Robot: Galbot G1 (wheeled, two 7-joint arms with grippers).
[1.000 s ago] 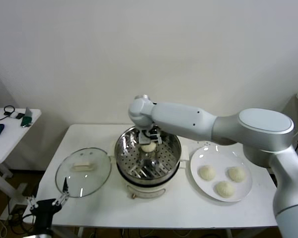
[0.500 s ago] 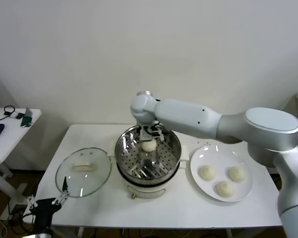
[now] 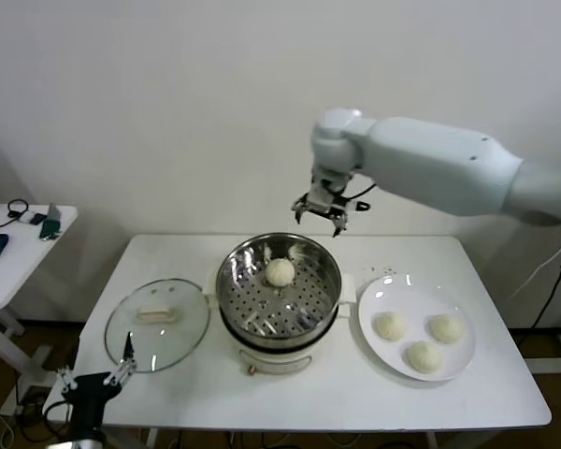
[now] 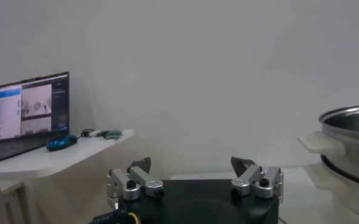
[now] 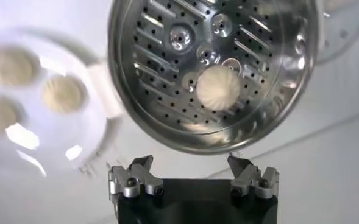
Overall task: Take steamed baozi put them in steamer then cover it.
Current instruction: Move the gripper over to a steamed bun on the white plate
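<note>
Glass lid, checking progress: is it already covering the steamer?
No, the glass lid lies flat on the table left of the open steamer, which holds one baozi.

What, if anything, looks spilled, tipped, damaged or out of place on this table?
Nothing stands out. One baozi sits inside the steamer, three baozi lie on the white plate, and the glass cover lies flat beside the steamer. The right gripper hangs open above.

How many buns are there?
4. One steamed baozi sits in the steamer; three more lie on the white plate to the robot's right. None seem hidden.
</note>
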